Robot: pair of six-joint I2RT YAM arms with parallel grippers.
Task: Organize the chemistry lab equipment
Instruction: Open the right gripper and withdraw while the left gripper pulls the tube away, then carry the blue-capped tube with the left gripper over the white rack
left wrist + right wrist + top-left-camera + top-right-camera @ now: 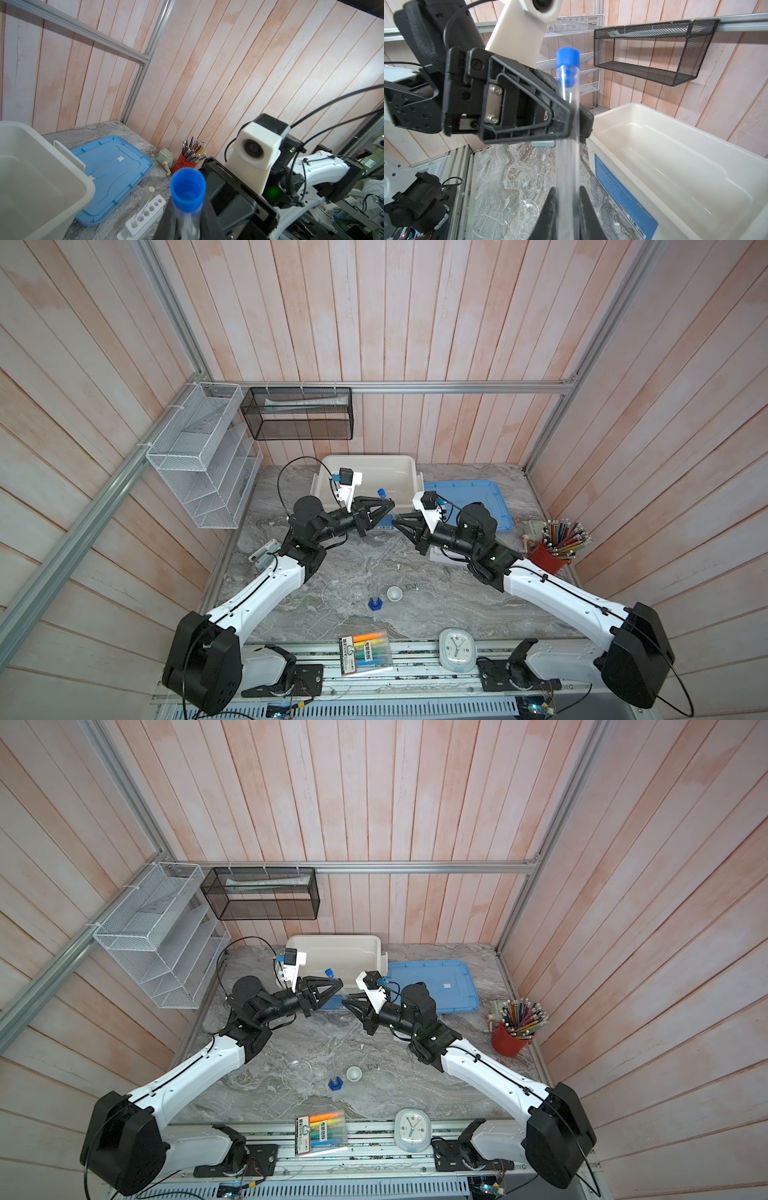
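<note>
A clear tube with a blue cap (pixel 380 492) (pixel 568 68) stands tilted in the air in front of the white bin (pixel 409 466). My left gripper (pixel 390 502) (pixel 188 207) is shut on it just under the cap. My right gripper (pixel 395 522) (pixel 566 192) is shut on its lower part. The white six-hole rack (pixel 149 209) sits on the table with a white-capped tube (pixel 148 194) leaning in an end hole. Near the front lie a clear round dish (pixel 336 593), a small beaker (pixel 358 592), a blue-based cylinder (pixel 375 603) and a tiny white bowl (pixel 394 594).
A blue lid (pixel 478 497) lies flat to the right of the bin. A red cup of pencils (pixel 548 558) stands at the right wall. A round clock (pixel 457 649) and a marker pack (pixel 365 651) sit at the front edge. Wire shelves (pixel 199 456) hang at the back left.
</note>
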